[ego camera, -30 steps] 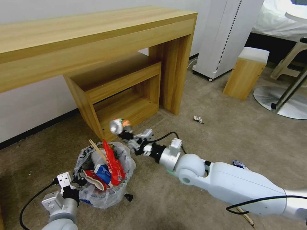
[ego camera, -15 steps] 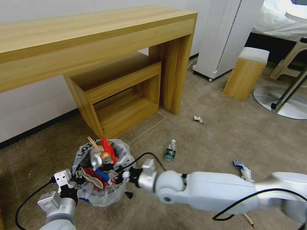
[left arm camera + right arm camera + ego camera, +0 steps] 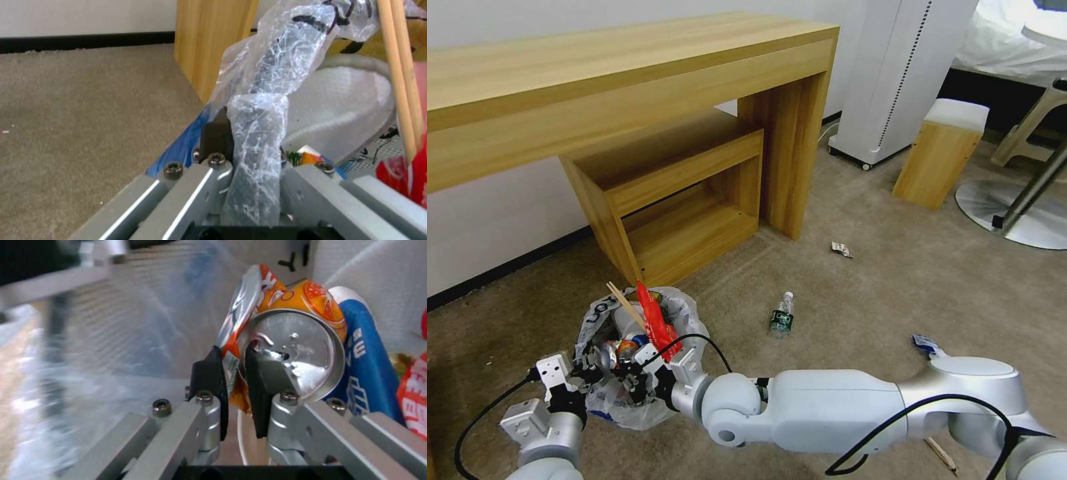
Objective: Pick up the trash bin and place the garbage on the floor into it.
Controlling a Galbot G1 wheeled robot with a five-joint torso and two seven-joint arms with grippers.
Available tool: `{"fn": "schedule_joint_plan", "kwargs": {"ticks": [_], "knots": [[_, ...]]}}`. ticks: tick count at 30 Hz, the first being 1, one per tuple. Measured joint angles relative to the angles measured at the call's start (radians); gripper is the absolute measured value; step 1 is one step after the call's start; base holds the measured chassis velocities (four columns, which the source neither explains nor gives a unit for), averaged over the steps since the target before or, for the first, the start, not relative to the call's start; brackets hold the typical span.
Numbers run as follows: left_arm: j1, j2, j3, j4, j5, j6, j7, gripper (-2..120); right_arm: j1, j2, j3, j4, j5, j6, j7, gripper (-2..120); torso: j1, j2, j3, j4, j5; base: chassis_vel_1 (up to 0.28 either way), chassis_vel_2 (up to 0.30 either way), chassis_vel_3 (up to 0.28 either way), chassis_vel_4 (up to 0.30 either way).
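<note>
We've got the left gripper (image 3: pixel 249 156) jaws clenched on the trash bin (image 3: pixel 602 407) rim on the near-left floor (image 3: pixel 860 293), right gripper (image 3: pixel 233 373) jaws pinching the crushed can (image 3: pixel 289 350) inside it; release low so it stays put.

Bin (image 3: pixel 602 313): crinkled, glossy, translucent plastic liner.
Can (image 3: pixel 285 350): crushed metal, shiny bare lid, printed orange wall, in the bin.
Sticks (image 3: pixel 400 73): pale matt wood, in the bin.
Floor (image 3: pixel 894 287): matt short-pile carpet.
Desk (image 3: pixel 627 87): smooth wood grain, behind the bin.
</note>
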Motion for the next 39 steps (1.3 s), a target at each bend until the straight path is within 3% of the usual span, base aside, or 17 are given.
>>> {"fn": "schedule_joint_plan", "kwargs": {"ticks": [5, 7, 18, 19, 24, 26, 30, 31, 35, 39], "knots": [[0.001, 0.004, 0.000, 0.002, -0.001, -0.001, 0.001, 1, -0.010, 0.000, 0.012, 0.010, 0.001, -0.004, 0.022, 10, 0.000, 0.000, 0.000, 0.0000, 0.0001, 0.000, 0.000, 0.000, 0.000], [-0.001, 0.005, -0.001, 0.003, -0.002, -0.001, 0.000, 1, -0.012, -0.010, 0.018, 0.029, 0.000, -0.005, 0.027, 22, 0.000, 0.000, 0.000, 0.0000, 0.0001, 0.000, 0.000, 0.000, 0.000], [-0.001, 0.003, 0.002, 0.005, 0.000, -0.001, 0.000, 1, -0.026, -0.033, 0.030, 0.066, -0.026, 0.003, 0.027, 56, 0.000, 0.000, 0.000, 0.0000, 0.0001, 0.000, 0.000, 0.000, 0.000], [0.000, 0.003, 0.002, 0.005, 0.000, -0.001, 0.001, 1, -0.031, -0.032, 0.040, 0.066, -0.039, 0.010, 0.026, 65, 0.000, 0.000, 0.000, 0.0000, 0.0001, 0.000, 0.000, 0.000, 0.000], [0.001, 0.002, 0.002, 0.008, 0.002, -0.001, 0.001, 1, -0.041, -0.023, 0.080, 0.067, -0.066, 0.035, 0.020, 78, 0.000, 0.000, 0.000, 0.0000, 0.0001, 0.000, 0.000, 0.000, 0.000], [0.000, 0.002, 0.002, 0.010, 0.002, -0.001, 0.002, 1, -0.046, -0.017, 0.123, 0.069, -0.083, 0.077, -0.005, 88, 0.000, 0.000, 0.000, 0.0001, 0.0001, 0.000, 0.000, 0.000, 0.000], [-0.004, 0.003, 0.002, 0.013, 0.002, -0.001, 0.002, 1, -0.055, -0.017, 0.171, 0.075, -0.108, 0.159, -0.046, 96, 0.000, 0.000, 0.000, 0.0001, 0.0001, 0.000, 0.000, 0.000, 0.000], [-0.005, 0.003, 0.001, 0.016, 0.002, -0.001, 0.002, 1, -0.064, -0.023, 0.202, 0.081, -0.126, 0.231, -0.086, 100, 0.000, 0.000, 0.000, 0.0001, 0.0001, 0.000, 0.000, 0.000, 0.000], [-0.006, 0.002, 0.000, 0.019, 0.003, -0.001, 0.002, 1, -0.073, -0.030, 0.235, 0.085, -0.142, 0.288, -0.111, 100, 0.000, 0.000, 0.000, 0.0000, 0.0001, 0.000, 0.000, 0.000, 0.000], [-0.006, 0.002, -0.005, 0.021, 0.004, -0.003, 0.002, 1, -0.098, -0.055, 0.339, 0.099, -0.164, 0.331, -0.112, 100, 0.000, 0.000, 0.000, 0.0001, 0.0002, 0.000, 0.000, 0.000, 0.000]]}}
